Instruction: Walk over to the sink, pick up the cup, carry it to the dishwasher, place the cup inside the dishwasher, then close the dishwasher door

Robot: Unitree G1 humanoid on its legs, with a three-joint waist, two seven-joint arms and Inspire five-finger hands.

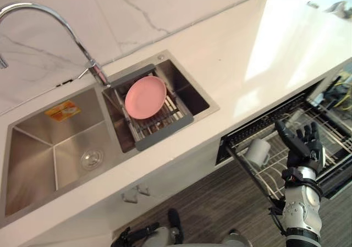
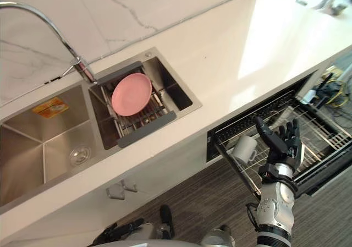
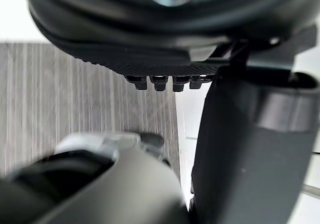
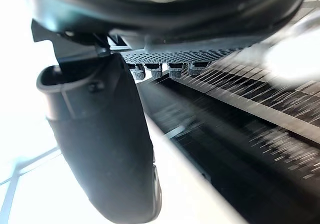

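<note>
Pale grey cup (image 1: 257,152) sits in the pulled-out wire rack (image 1: 270,176) of the dishwasher (image 1: 258,127), near the rack's left end and tilted over, its handle toward the right. Nothing grips it.

Right hand (image 1: 301,143) is held up over the rack, just to the right of the cup and apart from it. Fingers straight and spread, thumb out toward the cup, holding nothing. The right wrist view looks past the thumb onto the rack's wires.

Left hand (image 3: 150,39) hangs low over the grey wood-grain floor (image 1: 220,203). It is spread.

The dishwasher stands open under the white countertop (image 1: 231,54), its rack drawn out over the floor.

To the left along the counter is the steel sink (image 1: 33,159), with two basins.
- A curved chrome faucet (image 1: 55,16) rises behind the divider.
- The left basin has a yellow sticker (image 1: 62,110) on its back wall.
- A grey-framed drain rack (image 1: 165,129) spans the right basin.
- A pink plate (image 1: 146,97) lies on the drain rack, leaning toward the back.
</note>
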